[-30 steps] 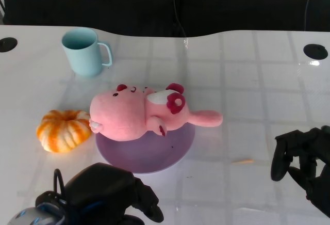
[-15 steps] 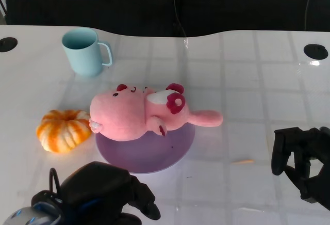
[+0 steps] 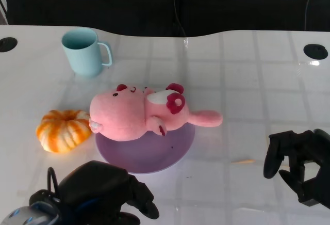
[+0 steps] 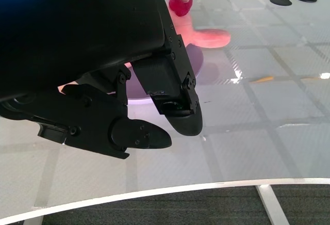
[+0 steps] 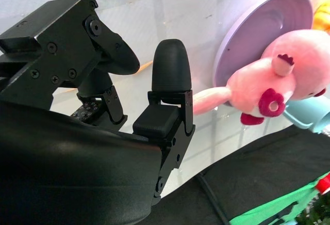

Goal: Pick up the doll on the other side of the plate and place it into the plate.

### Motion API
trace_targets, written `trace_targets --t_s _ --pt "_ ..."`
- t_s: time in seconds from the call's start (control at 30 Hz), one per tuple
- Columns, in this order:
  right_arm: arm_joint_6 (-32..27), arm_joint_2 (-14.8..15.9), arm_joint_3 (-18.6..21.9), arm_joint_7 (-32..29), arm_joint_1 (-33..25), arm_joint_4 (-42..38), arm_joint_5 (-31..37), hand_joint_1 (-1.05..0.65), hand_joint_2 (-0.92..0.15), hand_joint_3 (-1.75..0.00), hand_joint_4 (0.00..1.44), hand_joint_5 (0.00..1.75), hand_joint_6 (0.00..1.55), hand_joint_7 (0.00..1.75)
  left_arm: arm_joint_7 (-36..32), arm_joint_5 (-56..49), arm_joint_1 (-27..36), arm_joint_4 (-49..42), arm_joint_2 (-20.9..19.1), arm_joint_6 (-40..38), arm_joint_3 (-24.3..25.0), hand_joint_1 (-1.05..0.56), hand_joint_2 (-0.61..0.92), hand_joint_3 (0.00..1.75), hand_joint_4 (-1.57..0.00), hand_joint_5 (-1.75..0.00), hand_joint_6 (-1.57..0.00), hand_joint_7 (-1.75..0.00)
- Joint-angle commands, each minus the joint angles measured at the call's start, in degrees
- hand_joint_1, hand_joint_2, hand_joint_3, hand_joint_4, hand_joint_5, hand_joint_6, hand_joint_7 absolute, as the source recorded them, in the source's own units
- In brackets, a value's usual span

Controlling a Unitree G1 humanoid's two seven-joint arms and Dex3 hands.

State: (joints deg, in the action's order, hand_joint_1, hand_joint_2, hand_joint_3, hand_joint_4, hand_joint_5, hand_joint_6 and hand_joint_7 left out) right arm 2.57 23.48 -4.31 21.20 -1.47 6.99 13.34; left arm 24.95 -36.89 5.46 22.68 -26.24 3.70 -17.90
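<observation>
The doll point(image 3: 139, 112) lies lengthwise across the plate's point(image 3: 154, 155) far rim, left of the empty, nearly closed right hand point(image 3: 296, 165) and beyond the empty, loosely curled left hand point(image 3: 103, 191).

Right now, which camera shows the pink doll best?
The head view: the whole doll shows, lying across the far edge of the plate. The right wrist view catches most of it sideways; the left wrist view shows only a foot and the tail behind the left hand.
</observation>
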Motion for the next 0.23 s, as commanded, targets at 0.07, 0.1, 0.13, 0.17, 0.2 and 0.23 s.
trace_targets --t_s 0.07,0.1,0.13,0.17,0.2,0.23 --pt "2.0 0.7 0.0 1.1 0.9 -1.6 -2.0 0.07 -0.39 -1.27 0.83 1.64 0.87 1.25 0.4 0.2 0.2 0.7 -0.8 -0.1 0.4 -0.23 0.92 0.23 -0.80 -1.15 -1.10 0.00" --pt "2.4 0.6 0.0 1.3 0.9 -1.8 -2.4 0.06 -0.39 -1.27 0.83 1.63 0.87 1.25 0.6 0.2 0.2 0.8 -0.8 -0.3 0.4 -0.23 0.92 0.23 -0.80 -1.15 -1.10 0.00" --pt "3.0 0.6 -0.1 1.4 1.0 -2.2 -2.6 0.06 -0.38 -1.28 0.83 1.62 0.87 1.25 0.6 0.2 0.2 0.7 -0.8 -0.3 0.4 -0.23 0.92 0.23 -0.79 -1.15 -1.10 0.00" --pt "3.4 0.5 -0.2 1.5 1.0 -2.4 -2.8 0.06 -0.38 -1.28 0.84 1.61 0.87 1.25 0.5 0.2 0.2 0.7 -0.9 -0.2 0.3 -0.23 0.92 0.23 -0.79 -1.15 -1.10 0.00" --pt "4.0 0.4 -0.3 1.6 1.1 -2.7 -3.0 0.05 -0.38 -1.28 0.84 1.60 0.87 1.25 0.3 0.3 0.1 0.5 -0.9 0.2 0.4 -0.23 0.92 0.23 -0.79 -1.15 -1.10 0.00" --pt "4.5 0.4 -0.4 1.6 1.1 -2.9 -3.2 0.06 -0.37 -1.29 0.84 1.60 0.87 1.25 0.1 0.3 0.1 0.3 -1.0 0.4 0.4 -0.24 0.92 0.23 -0.80 -1.15 -1.10 0.00"
